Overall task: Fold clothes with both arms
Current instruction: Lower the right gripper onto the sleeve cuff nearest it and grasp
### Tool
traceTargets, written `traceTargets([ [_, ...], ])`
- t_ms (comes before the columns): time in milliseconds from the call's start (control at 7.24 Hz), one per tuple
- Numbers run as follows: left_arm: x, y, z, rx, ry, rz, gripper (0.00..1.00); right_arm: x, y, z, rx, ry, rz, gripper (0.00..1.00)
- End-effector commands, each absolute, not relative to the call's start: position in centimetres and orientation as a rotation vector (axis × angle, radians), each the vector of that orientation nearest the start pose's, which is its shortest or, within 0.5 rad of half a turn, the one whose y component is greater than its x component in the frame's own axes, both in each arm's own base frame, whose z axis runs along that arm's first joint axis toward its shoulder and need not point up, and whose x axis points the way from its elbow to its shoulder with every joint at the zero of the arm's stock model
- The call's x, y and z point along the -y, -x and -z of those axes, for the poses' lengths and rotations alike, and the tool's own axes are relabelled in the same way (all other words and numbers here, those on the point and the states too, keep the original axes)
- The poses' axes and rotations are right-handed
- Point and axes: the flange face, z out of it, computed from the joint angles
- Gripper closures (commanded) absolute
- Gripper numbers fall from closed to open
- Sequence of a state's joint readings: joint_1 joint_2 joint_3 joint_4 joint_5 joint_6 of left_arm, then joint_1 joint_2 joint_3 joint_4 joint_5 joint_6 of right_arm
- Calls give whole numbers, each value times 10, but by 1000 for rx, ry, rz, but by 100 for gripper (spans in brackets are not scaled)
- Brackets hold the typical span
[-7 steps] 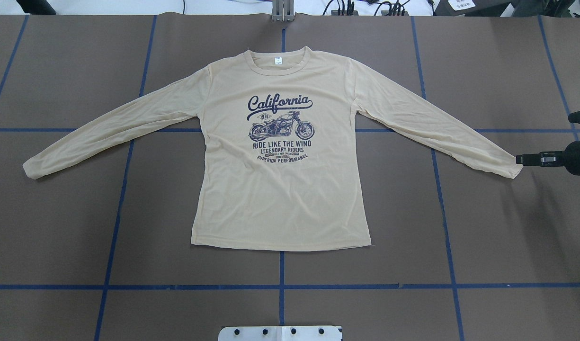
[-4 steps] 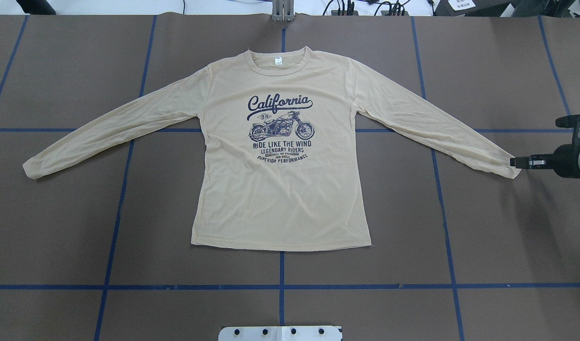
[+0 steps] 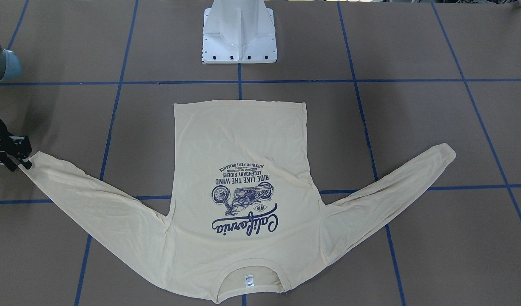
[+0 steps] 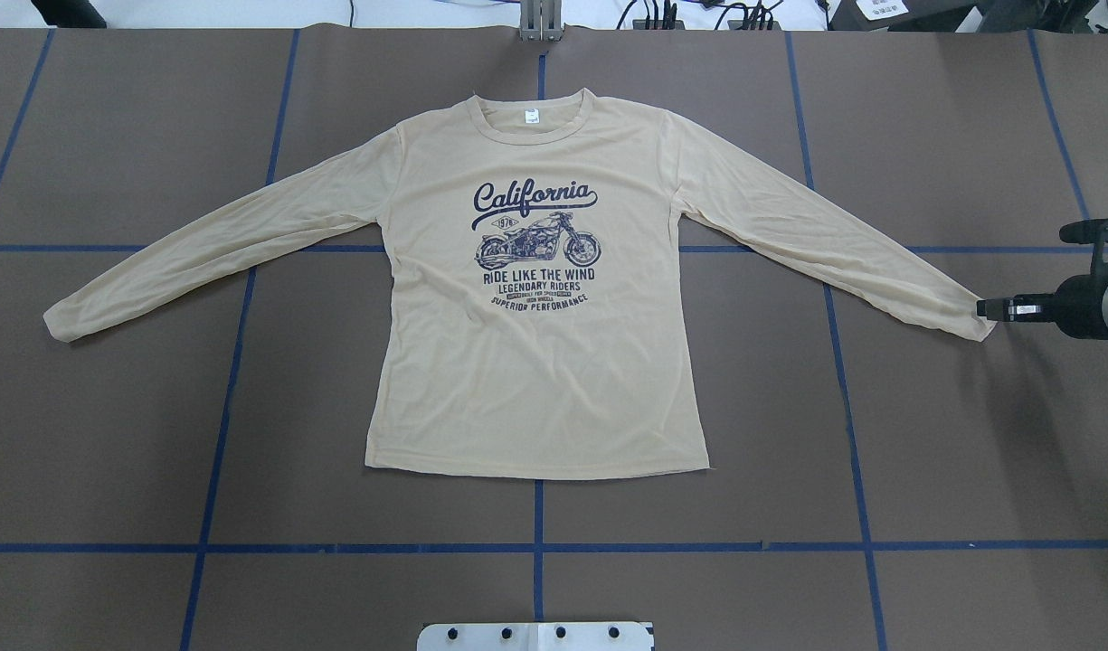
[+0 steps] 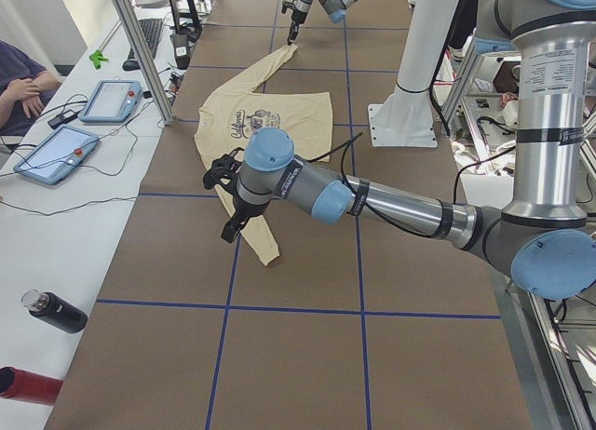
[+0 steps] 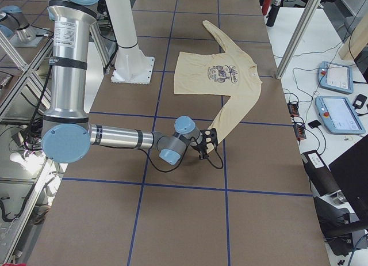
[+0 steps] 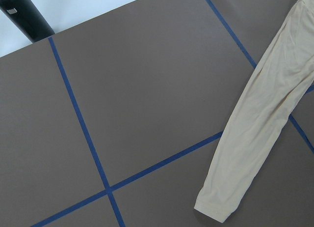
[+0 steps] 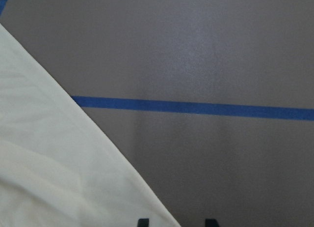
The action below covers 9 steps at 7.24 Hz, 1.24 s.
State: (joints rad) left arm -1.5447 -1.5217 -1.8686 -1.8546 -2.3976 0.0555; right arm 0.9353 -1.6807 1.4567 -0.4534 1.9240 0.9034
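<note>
The cream long-sleeved shirt (image 4: 535, 362) lies flat and face up on the brown table, both sleeves spread out. My right gripper (image 4: 983, 309) sits low at the right sleeve's cuff (image 4: 965, 316). In the right wrist view its fingertips (image 8: 143, 222) stand apart, open, with the sleeve's edge running between them. The front-facing view shows this gripper (image 3: 24, 162) touching the cuff end. My left gripper (image 5: 230, 230) shows only in the exterior left view, raised near the left cuff (image 5: 268, 255); I cannot tell its state. The left wrist view looks down on that cuff (image 7: 213, 207).
The white pedestal base (image 3: 239, 38) stands at the robot's side of the table. Blue tape lines cross the brown surface. Beyond the left end are a black bottle (image 5: 56, 311), a red bottle (image 5: 23, 383), control tablets (image 5: 56, 151) and a seated person (image 5: 23, 76).
My right gripper has closed a little at the right cuff's end. The shirt has not moved.
</note>
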Motion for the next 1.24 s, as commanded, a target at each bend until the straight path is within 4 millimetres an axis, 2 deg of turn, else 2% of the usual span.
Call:
traceTargets([
  [0, 481, 47, -497, -800, -516, -297, 0, 427, 194, -658, 865, -413, -83, 72],
  [276, 481, 47, -498, -800, -515, -298, 0, 424, 193, -659, 871, -415, -79, 71],
  [415, 481, 47, -498, -800, -516, -299, 0, 425, 193, -657, 877, -411, -96, 77],
  [553, 481, 47, -498, -800, -516, -299, 0, 427, 197, -653, 888, -406, -117, 90],
  [691, 481, 47, -498, -800, -515, -298, 0, 429, 198, -652, 888, -409, -118, 90],
  [829, 481, 47, -498, -800, -515, -298, 0, 429, 198, -651, 890, -409, -117, 94],
  [967, 481, 47, -498, -800, -515, -296, 0, 429, 199, -643, 902, -417, -112, 100],
  [1105, 481, 47, -497, -800, -516, -297, 0, 432, 201, -618, 930, -438, -101, 100],
])
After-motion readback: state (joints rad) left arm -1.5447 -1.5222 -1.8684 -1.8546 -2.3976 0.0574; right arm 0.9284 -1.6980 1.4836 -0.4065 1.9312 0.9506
